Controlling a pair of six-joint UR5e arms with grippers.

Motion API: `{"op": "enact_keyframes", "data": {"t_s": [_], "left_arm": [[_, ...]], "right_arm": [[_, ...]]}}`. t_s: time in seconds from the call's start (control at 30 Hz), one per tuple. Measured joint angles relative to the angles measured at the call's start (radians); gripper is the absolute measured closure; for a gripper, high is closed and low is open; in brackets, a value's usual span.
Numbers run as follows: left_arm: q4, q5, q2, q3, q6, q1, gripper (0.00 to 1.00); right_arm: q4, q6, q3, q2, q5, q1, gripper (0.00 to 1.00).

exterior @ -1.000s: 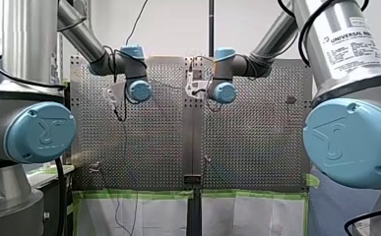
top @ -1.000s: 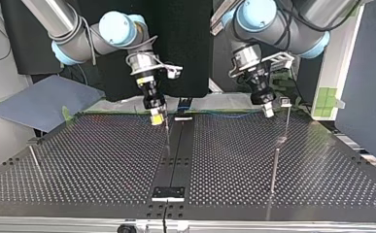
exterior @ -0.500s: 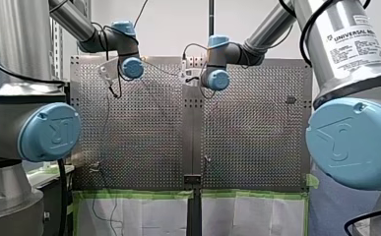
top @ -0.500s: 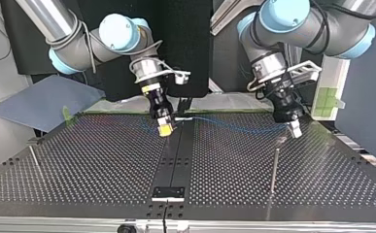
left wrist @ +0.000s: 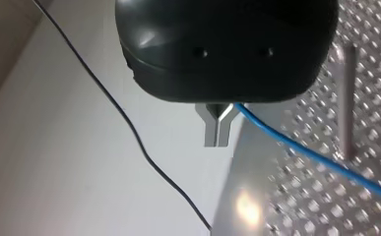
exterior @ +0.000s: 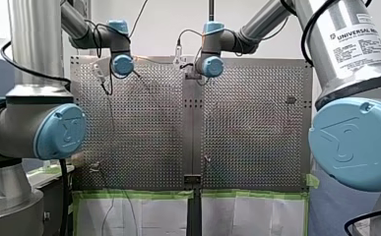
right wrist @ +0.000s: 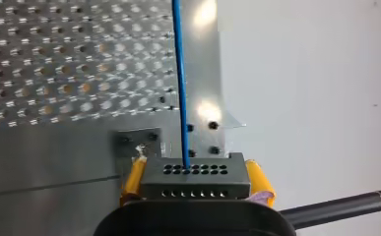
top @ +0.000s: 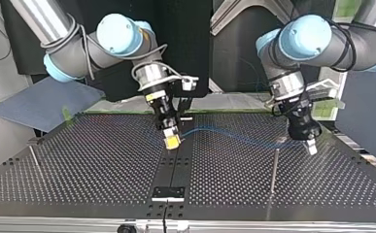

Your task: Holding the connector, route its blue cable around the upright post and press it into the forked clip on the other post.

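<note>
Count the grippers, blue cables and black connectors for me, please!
Grippers: 2, my left gripper and my right gripper
Blue cable: 1
Black connector: 1
Total: 4

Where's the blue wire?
In the top view the blue cable stretches from the connector in my right gripper, near the middle, to my left gripper at the view's right.

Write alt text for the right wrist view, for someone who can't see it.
My right gripper, with yellow pads, clamps a dark connector with rows of holes. A blue cable leaves it and runs ahead over the perforated table.
</note>
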Motion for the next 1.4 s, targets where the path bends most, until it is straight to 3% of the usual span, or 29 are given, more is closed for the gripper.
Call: {"op": "enact_keyframes", "data": {"t_s": [0.23,0.6,0.93,1.2,1.4], "left_arm": [[-0.041,0.073,-0.058,0.073,-0.028,0.057,0.99],[-0.089,0.159,-0.129,0.172,-0.048,0.090,0.99],[-0.094,0.175,-0.165,0.176,-0.117,0.115,0.99],[-0.055,0.200,-0.171,0.138,-0.139,0.123,0.99],[-0.039,0.238,-0.209,0.128,-0.156,0.122,0.99]], "right_arm": [[0.017,0.004,-0.073,0.001,0.000,-0.001,0.98],[0.029,0.014,-0.150,0.023,-0.033,-0.011,0.98],[0.053,0.010,-0.164,0.062,-0.046,-0.011,0.98],[0.065,0.004,-0.164,0.085,-0.040,-0.012,0.98],[0.055,0.005,-0.164,0.099,-0.037,-0.017,0.98]]}}
